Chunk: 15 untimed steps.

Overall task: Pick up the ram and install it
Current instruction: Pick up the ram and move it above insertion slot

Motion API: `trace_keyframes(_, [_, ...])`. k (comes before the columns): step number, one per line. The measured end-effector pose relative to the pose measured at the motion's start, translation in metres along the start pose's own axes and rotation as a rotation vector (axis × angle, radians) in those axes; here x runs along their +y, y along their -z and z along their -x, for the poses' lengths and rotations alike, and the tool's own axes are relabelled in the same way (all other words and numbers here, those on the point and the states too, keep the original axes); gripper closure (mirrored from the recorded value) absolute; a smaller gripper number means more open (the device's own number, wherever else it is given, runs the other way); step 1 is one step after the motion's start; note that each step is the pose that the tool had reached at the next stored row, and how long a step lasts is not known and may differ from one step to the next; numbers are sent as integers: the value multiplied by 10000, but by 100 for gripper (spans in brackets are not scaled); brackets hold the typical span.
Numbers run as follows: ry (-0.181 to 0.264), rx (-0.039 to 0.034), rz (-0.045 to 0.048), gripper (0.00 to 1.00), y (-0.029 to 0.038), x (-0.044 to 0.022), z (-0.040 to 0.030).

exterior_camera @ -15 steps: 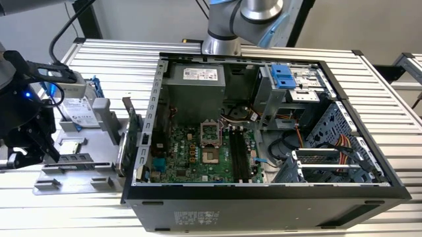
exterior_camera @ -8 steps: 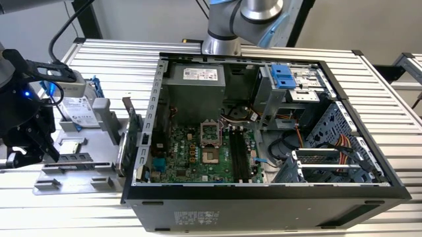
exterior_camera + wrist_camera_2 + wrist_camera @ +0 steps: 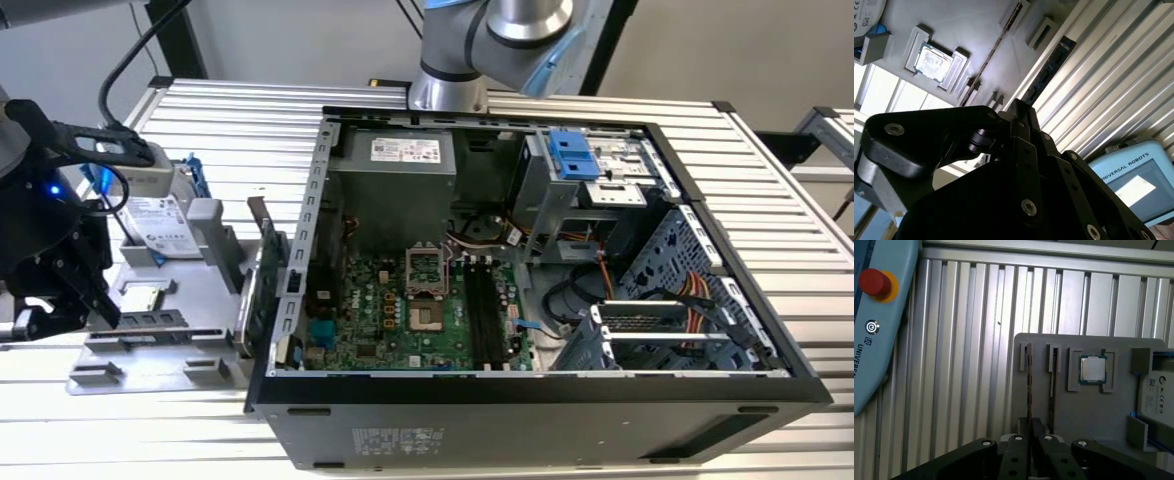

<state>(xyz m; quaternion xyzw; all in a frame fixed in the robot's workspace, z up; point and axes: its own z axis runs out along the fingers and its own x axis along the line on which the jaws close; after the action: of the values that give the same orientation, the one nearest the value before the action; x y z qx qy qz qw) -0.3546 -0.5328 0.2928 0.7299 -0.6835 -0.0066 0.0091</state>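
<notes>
Black pincer (image 3: 1032, 440) at the exterior view's nine o'clock, closed, long thin ram stick (image 3: 1028, 385) on edge in grey plastic holder (image 3: 1084, 415) at its tips, open black computer case (image 3: 534, 400) at holder's three o'clock.

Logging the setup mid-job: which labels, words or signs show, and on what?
Light-blue teach pendant: white brand lettering, left unquoted, and a round power sign.
White sticker on the grey power supply: too small to read.
White label on silver hard drive: too small.
Sticker on the black case front: blurred.

Ribbed table (image 3: 787, 250) bears computer case (image 3: 534, 430) and grey tray (image 3: 160, 347).
</notes>
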Motion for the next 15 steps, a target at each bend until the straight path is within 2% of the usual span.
trace_keyframes(7, [-229,-6,2,100,30,1,0])
trace_keyframes(15, [-279,-10,-1,100,88,2,0])
